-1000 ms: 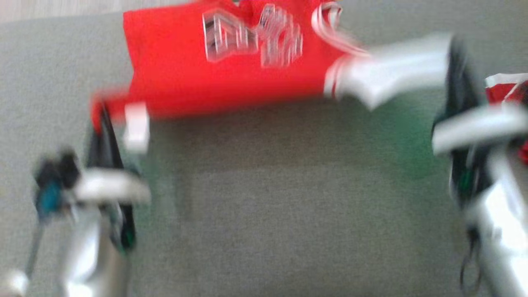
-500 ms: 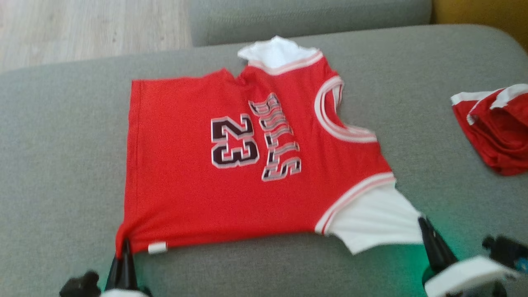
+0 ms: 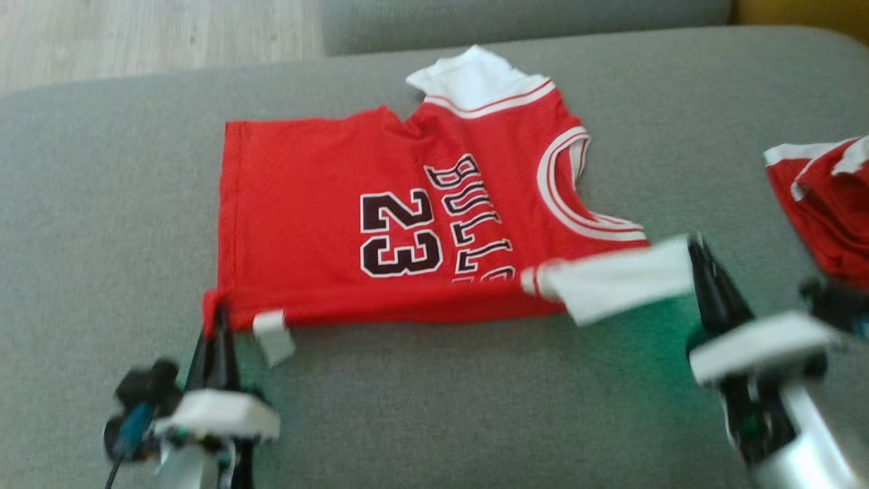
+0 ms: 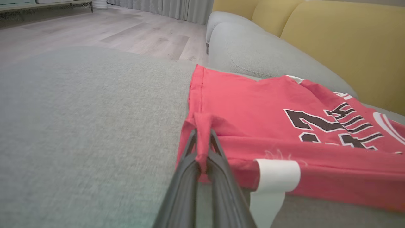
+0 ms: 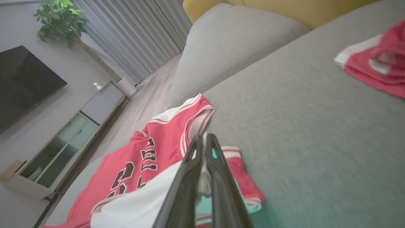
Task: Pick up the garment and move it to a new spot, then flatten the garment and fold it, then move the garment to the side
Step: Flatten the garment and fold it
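I have the red garment (image 3: 326, 224) spread across the grey sofa seat (image 3: 475, 421). It fills the middle of the head view with its number and lettering face up. My left pincer (image 3: 218, 324), at the lower left of the frame, is clenched on the hem corner. The left wrist view shows red cloth bunched between the two dark fingers, with a white label (image 3: 273, 334) hanging just beside them. My right pincer (image 3: 699, 265), at the middle right, is clamped on the tip of the white sleeve (image 3: 611, 282). Between the two grips the near edge is raised off the seat as a taut line, while the far half lies flat toward the top of the frame.

I judge this to be the end of spreading the garment out, with the near edge to be laid down flat on the seat. To do it well I want both pincers coming down at an even pace. That way the edge runs straight rather than slanting. I'd hold the stretch between them firm, but not so hard that the far half drags along the seat. The far sleeve at the top centre looks rucked and may need smoothing afterwards. The other red clothing (image 3: 825, 210) at the right edge lies apart from the sleeve but close to my right arm, so I'd steer that arm clear of it.
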